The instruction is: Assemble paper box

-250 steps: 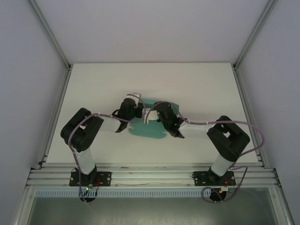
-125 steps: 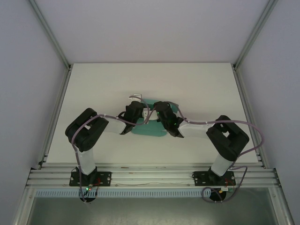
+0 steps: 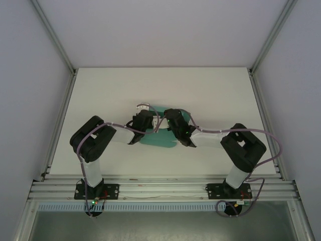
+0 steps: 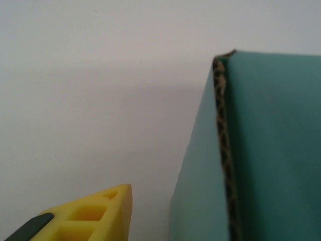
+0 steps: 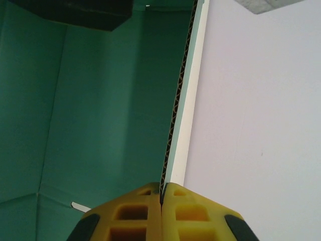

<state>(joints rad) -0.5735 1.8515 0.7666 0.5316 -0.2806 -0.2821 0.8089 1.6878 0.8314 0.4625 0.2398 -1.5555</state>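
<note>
Arms bent inward, wrists meeting at frame centre above teal-green thin card paper box (image 3: 159, 141) on white table (image 3: 215, 95). Right gripper (image 5: 161, 197) clamps raised card edge. Left gripper (image 3: 149, 120) beside upright flap, opening unclear.

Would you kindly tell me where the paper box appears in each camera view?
Top external: paper box near the centre of the frame.
Left wrist: paper box on the right side, corrugated edge upright.
Right wrist: paper box left and centre, edge clamped in the right gripper.
Shared landmark: the white table.
</note>
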